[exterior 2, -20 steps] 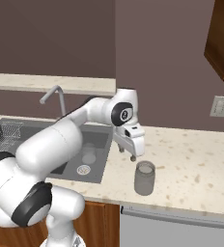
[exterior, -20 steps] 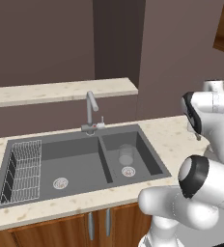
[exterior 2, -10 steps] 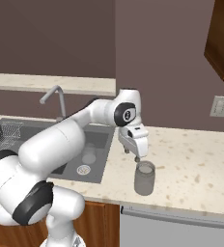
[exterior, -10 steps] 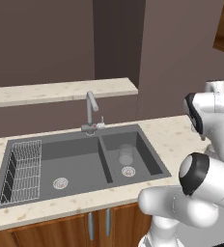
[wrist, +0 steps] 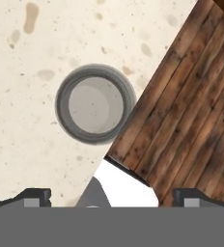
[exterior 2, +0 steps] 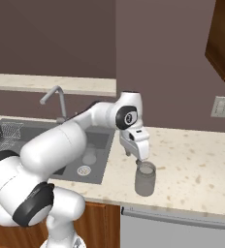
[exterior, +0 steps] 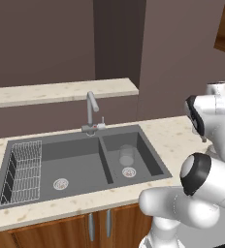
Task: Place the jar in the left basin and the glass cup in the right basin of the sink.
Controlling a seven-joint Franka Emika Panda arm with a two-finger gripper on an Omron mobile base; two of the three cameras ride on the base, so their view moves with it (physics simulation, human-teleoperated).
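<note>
Cup (exterior: pixel 126 156): already in right basin (exterior: pixel 148 147), beside its drain; jar (exterior 2: pixel 145 178): upright on counter (exterior 2: pixel 192 164), right of sink (exterior: pixel 80 167); gripper (exterior 2: pixel 139 158): jaws wide, empty, just above jar's top. Step: jar pickup; next: descend, centre over jar, close.
</note>
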